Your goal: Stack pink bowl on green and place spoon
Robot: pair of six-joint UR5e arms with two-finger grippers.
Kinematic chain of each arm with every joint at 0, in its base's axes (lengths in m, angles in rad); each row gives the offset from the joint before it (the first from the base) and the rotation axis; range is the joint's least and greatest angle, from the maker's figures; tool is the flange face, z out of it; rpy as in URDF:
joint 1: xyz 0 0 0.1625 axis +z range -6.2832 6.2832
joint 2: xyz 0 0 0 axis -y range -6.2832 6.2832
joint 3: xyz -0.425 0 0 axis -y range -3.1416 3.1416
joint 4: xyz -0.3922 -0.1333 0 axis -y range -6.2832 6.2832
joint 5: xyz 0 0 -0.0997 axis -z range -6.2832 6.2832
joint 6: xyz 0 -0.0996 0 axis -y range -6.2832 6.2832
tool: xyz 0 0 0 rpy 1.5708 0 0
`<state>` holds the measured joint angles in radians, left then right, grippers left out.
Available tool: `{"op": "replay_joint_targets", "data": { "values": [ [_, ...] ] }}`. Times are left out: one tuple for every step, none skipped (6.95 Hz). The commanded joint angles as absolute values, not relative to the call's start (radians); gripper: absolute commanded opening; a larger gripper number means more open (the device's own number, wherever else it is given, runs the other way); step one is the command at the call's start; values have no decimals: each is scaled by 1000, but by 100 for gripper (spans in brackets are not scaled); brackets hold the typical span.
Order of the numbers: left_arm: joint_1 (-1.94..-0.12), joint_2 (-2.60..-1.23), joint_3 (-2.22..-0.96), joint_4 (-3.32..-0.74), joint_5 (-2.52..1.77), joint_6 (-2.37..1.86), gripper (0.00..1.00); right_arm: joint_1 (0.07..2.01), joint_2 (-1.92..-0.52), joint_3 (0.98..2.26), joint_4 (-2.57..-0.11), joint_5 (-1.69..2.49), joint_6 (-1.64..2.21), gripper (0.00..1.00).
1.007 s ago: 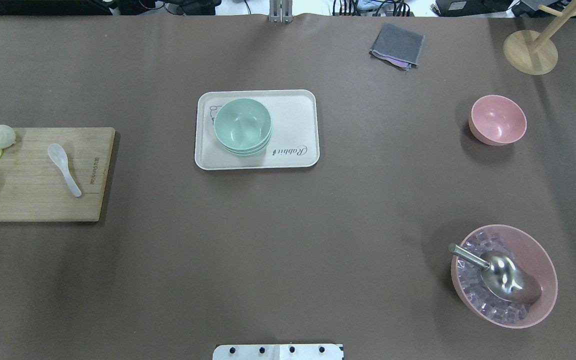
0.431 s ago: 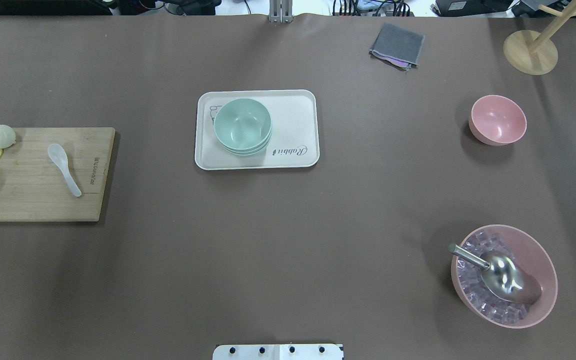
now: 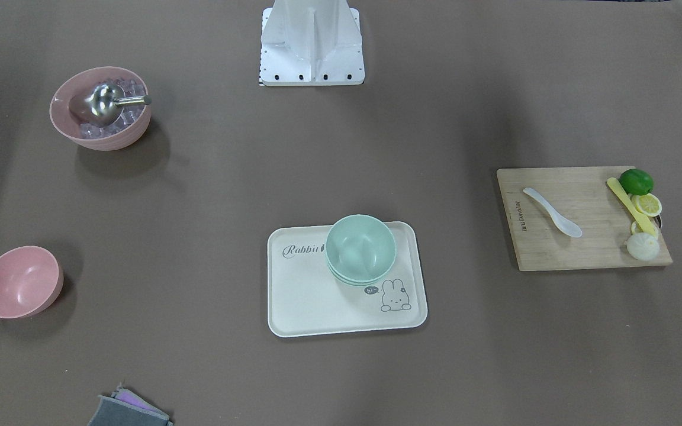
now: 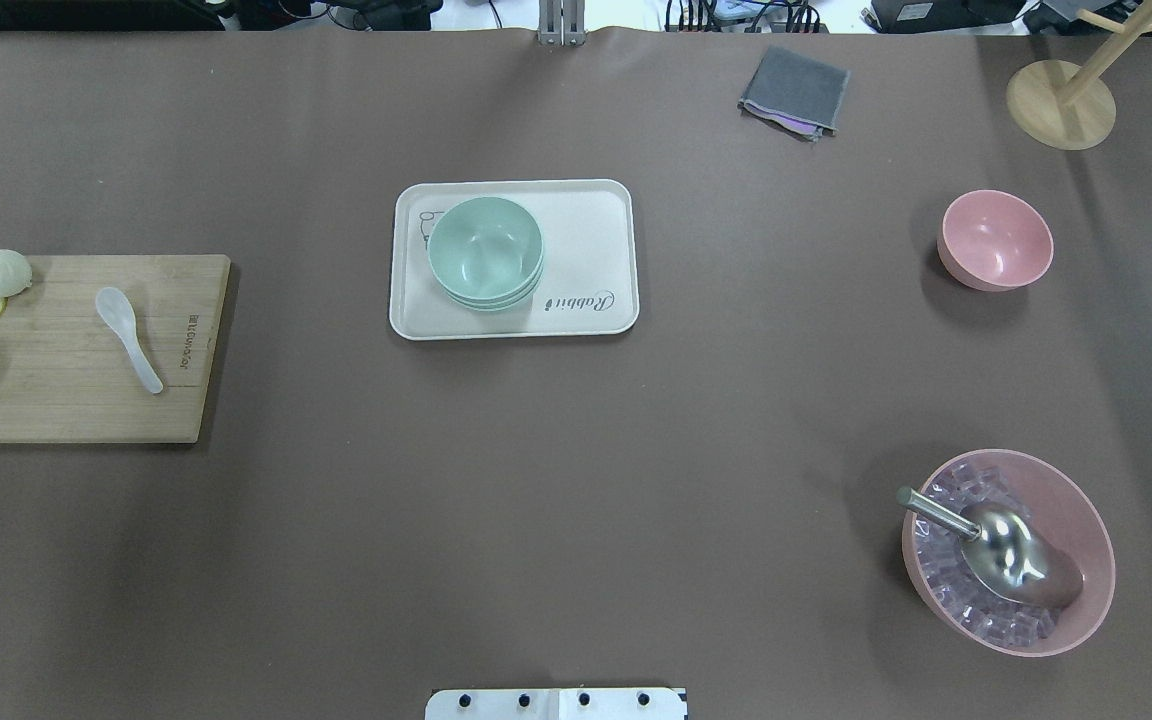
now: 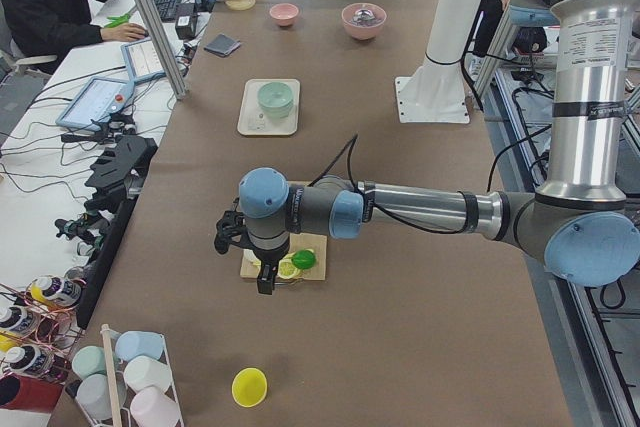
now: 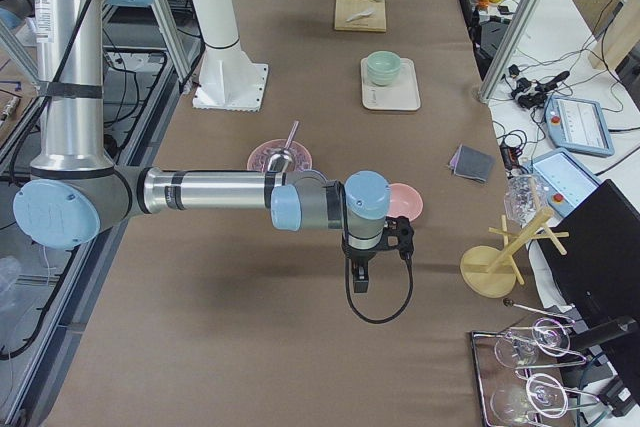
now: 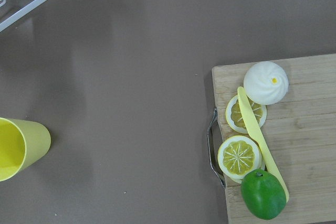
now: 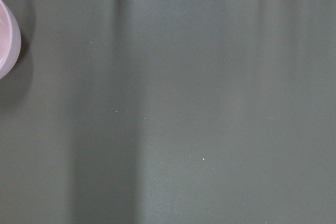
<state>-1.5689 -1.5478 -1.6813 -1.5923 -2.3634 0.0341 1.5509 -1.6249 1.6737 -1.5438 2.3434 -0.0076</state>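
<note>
Pink bowl (image 4: 996, 240) at three o'clock of green (image 4: 485, 252), spoon (image 4: 129, 338) at nine, one per arm; left gripper (image 5: 266, 281), right gripper (image 6: 360, 279): fingers I can't tell.

The nested bowls (image 4: 485, 250) are stacked on the tray (image 4: 591, 235) at the middle of the worktop (image 4: 576, 500). The spoon (image 4: 128, 338) is laid on the cutting board (image 4: 56, 400) at left; the lone bowl (image 4: 995, 240) is set at right, beyond the ice bowl (image 4: 1091, 520).
</note>
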Motion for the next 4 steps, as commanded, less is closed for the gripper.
{"op": "replay_joint_targets", "data": {
  "values": [
    [-1568, -1580, -1692, -1592, -2356, 34, 98, 1551, -1626, 1692, -1542, 2381, -8, 100],
    [-1568, -1594, -1701, -1603, -2359, 34, 98, 1551, -1617, 1690, -1542, 2384, -6, 100],
    [-1568, -1594, -1716, -1652, -2359, 28, 98, 1551, -1612, 1689, -1542, 2404, -6, 100],
    [-1568, -1604, -1709, -1708, -2359, 25, 98, 1551, -1612, 1703, -1540, 2422, -6, 100]
  ]
}}
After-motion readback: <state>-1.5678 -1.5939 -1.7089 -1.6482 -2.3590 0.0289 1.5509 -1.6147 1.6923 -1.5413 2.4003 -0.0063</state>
